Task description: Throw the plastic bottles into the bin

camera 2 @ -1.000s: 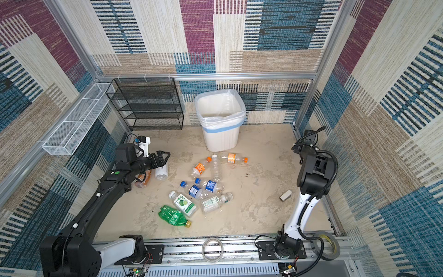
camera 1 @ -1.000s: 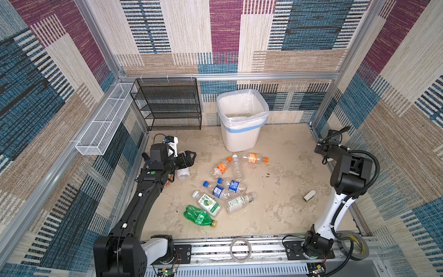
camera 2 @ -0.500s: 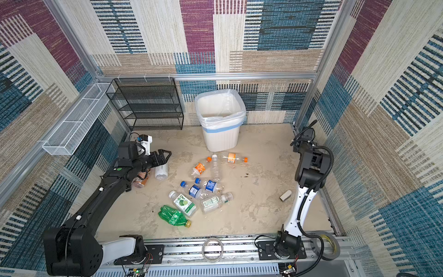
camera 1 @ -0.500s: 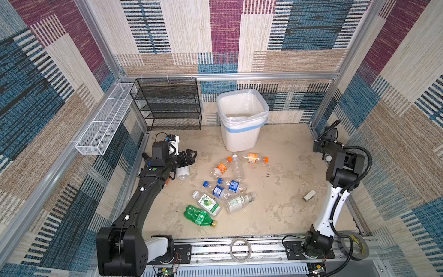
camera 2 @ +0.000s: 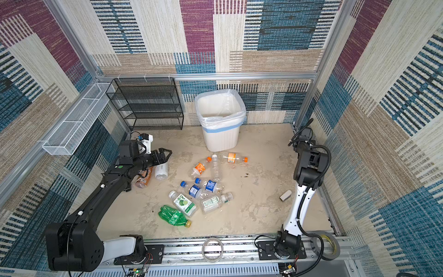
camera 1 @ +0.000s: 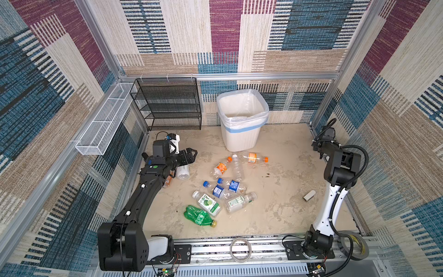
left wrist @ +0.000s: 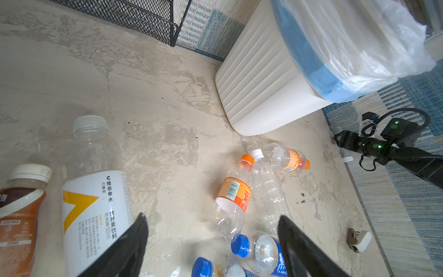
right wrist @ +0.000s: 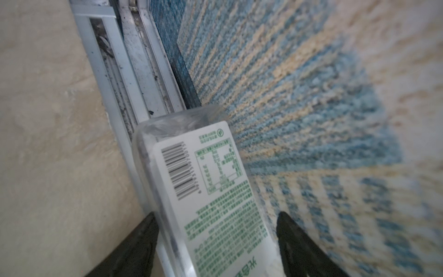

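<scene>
Presently: white ribbed plastic bin (camera 1: 239, 141), small clear plastic bottles (camera 1: 233, 185) strewn on the floor before it.
My left gripper (left wrist: 212, 217), left of the bin, gapes empty; my right gripper (right wrist: 217, 214), far right of it, straddles a green-labelled clear bottle (right wrist: 203, 167), grip uncertain.

- You're looking into a lab robot cell: an aluminium frame (camera 1: 263, 76) lined with patchwork carpet walls (camera 1: 311, 31).
- Your left arm (camera 1: 143, 199) and right arm (camera 1: 333, 203) are bolted to a slotted rail (camera 1: 263, 248).
- Plastic bottles (camera 1: 208, 203) lie scattered before a lined bin (camera 1: 242, 139).
</scene>
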### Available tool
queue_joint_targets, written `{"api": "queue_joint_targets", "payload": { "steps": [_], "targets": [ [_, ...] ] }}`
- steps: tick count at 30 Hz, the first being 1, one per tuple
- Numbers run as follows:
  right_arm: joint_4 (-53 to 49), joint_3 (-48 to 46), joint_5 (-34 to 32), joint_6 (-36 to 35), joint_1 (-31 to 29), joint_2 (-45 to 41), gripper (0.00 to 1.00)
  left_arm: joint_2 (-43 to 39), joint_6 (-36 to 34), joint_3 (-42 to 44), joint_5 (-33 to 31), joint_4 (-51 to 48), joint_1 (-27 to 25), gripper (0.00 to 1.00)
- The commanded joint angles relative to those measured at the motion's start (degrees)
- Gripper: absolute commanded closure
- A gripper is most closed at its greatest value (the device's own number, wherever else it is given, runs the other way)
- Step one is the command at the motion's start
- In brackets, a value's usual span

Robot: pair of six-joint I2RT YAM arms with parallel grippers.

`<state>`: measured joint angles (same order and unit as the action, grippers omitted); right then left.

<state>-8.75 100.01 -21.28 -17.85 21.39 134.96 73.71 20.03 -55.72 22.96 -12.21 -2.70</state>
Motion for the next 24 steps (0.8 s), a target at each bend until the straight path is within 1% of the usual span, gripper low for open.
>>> {"api": "queue_joint_targets", "payload": {
  "steps": [1,4,6,8,10,15,21,24],
  "targets": [
    [0.44,-0.63,-7.10,-2.22,0.41,-1.06,0.24,0.33,0.90,-0.63,1.26,1.83,0.06,0.15],
    [1.57,-1.31,-6.80,-3.06,0.41,-1.91,0.26,0.55,1.11,-0.44,1.52,2.35,0.06,0.15],
    [-0.67,0.26,-5.95,-3.12,0.37,-1.00,0.26,0.73,1.33,-0.35,1.71,2.67,0.06,0.15],
    [-3.23,1.83,-5.16,-2.05,0.44,0.03,0.28,0.73,1.48,-0.18,1.80,2.91,0.06,0.15],
    [-3.66,1.85,-4.46,-0.57,0.67,-0.04,0.30,0.74,1.48,-0.17,1.75,2.84,0.11,0.15],
    [1.68,-1.36,-8.50,0.19,0.67,-2.95,0.32,0.26,0.82,-0.35,1.35,2.19,0.06,0.16],
    [7.69,-4.10,-13.88,-2.26,0.63,-7.55,0.32,0.69,1.93,0.70,2.09,4.08,0.06,0.16],
    [9.05,-4.66,-14.50,-3.31,0.75,-9.40,0.32,0.98,2.29,1.14,2.35,4.89,0.06,0.16]
  ]
}}
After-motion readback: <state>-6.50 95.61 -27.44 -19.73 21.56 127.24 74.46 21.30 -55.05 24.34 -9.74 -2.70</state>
